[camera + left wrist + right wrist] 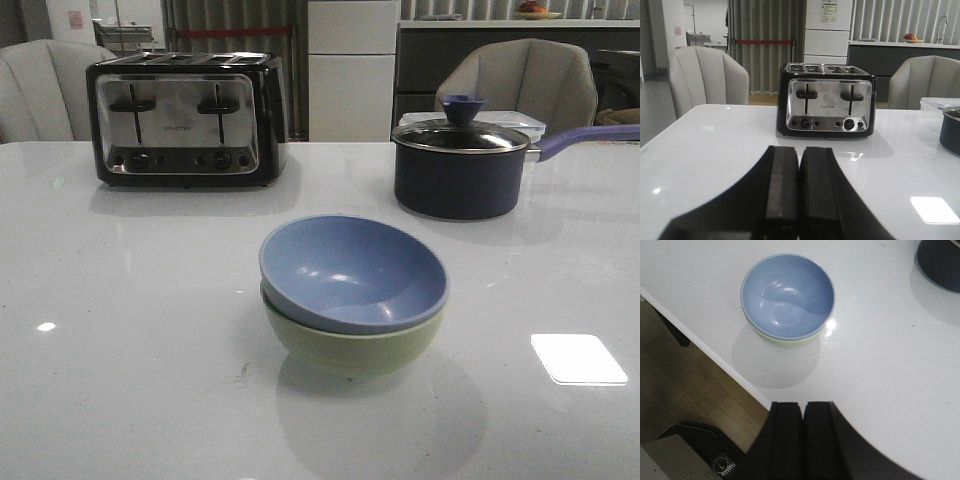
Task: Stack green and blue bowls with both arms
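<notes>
The dusty blue bowl (352, 271) sits nested, slightly tilted, inside the pale green bowl (350, 345) in the middle of the white table. The right wrist view shows the blue bowl (787, 295) from above with a sliver of the green bowl (785, 341) under it. My left gripper (799, 155) is shut and empty, high over the table facing the toaster. My right gripper (803, 407) is shut and empty, high above the table's edge, apart from the bowls. Neither arm shows in the front view.
A black and chrome toaster (186, 120) stands at the back left and also shows in the left wrist view (826, 100). A dark navy saucepan (460, 165) with lid and purple handle stands at the back right. Chairs stand behind the table. Its edge (705, 352) borders wooden floor.
</notes>
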Motion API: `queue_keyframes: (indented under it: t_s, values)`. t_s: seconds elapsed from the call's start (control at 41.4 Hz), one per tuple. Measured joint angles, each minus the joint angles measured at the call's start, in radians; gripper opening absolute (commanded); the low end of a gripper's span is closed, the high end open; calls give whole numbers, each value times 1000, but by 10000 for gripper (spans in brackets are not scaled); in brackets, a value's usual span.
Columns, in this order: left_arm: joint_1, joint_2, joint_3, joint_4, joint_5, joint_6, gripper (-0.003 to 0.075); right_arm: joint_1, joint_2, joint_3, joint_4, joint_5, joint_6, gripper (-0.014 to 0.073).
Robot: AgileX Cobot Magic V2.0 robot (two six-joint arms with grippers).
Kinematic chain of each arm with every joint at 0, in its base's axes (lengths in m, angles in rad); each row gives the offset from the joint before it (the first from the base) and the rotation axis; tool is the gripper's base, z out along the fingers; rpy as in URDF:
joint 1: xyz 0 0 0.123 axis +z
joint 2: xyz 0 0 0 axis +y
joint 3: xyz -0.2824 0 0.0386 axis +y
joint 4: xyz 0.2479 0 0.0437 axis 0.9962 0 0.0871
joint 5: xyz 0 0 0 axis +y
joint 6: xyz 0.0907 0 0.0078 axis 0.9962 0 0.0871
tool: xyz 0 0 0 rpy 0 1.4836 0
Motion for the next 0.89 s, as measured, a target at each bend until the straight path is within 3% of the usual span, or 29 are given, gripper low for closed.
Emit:
queue_keyframes:
  t_s: [0.652, 0.773, 0.894]
  values:
    - [0, 0, 0, 0, 0, 0, 93, -2, -13, 9, 0, -4, 0, 52]
    - [0, 0, 0, -2, 0, 0, 93, -71, -82, 70, 0, -69, 0, 52]
    - [0, 0, 0, -2, 0, 0, 93, -189, -202, 202, -2, -231, 0, 52]
